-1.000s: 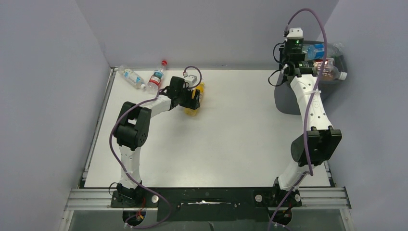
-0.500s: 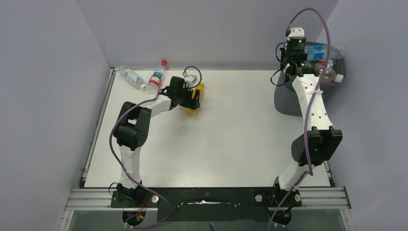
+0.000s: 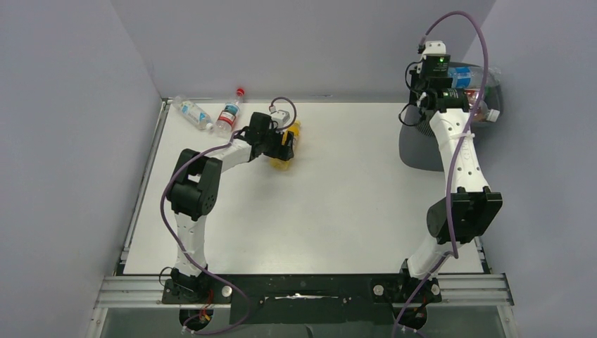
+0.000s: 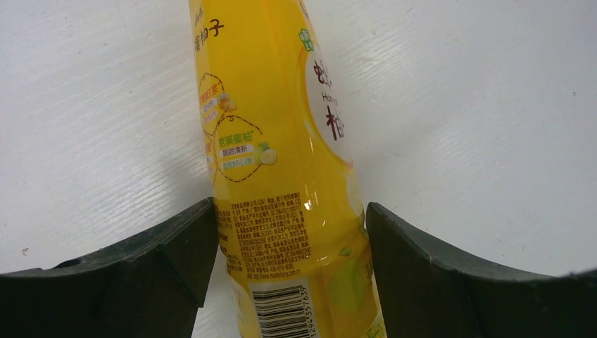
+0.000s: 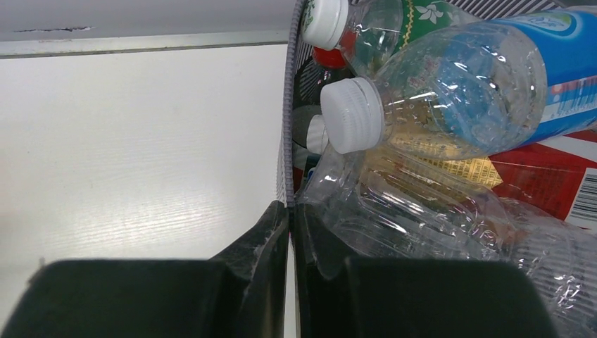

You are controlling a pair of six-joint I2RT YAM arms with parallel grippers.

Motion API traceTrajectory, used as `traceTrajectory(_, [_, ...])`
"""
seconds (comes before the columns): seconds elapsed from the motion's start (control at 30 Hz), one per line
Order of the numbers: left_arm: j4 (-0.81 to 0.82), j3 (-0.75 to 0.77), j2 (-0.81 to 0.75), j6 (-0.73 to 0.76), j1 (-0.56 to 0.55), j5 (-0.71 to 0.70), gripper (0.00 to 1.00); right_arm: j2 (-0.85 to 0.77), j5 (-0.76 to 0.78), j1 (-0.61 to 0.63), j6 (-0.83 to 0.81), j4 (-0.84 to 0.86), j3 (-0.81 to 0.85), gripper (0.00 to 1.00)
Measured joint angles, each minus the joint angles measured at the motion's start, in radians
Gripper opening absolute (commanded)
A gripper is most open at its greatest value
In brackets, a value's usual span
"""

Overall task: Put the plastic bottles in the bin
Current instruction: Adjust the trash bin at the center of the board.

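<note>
Bin: grey mesh basket at the far right corner of the table, with bottles heaped up to its rim.
Bin contents, top: a clear bottle with a blue label and a white cap lies on its side across the heap, cap toward the rim.
Bin contents, behind: a bottle with a green label and a white cap sits just past it, with a red cap showing underneath.
Bin contents, below: a crumpled clear bottle lies against the near wall, and red label print shows beside it.
Right gripper: jaws closed on the bin's thin rim, which is pinched between the tips.
Left gripper: jaws part-way apart and clamped on the yellow bottle, one finger against each side.
Yellow bottle: lying on its side on the table, far side, left of centre.
Loose bottles: a clear one with a pale blue label and one with a red cap lie near each other at the far left edge of the table, well apart from the bin.
</note>
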Motion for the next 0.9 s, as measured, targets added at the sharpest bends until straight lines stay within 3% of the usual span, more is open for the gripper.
traceTrajectory(0.6, [-0.016, 0.000, -0.042, -0.003, -0.026, -0.002, 0.72, -0.037, -0.056, 0.016, 0.018, -0.068, -0.007, 0.04])
traceTrajectory(0.9, [-0.023, 0.000, -0.049, -0.010, -0.039, -0.013, 0.72, -0.071, -0.066, 0.102, 0.018, -0.148, -0.007, 0.04])
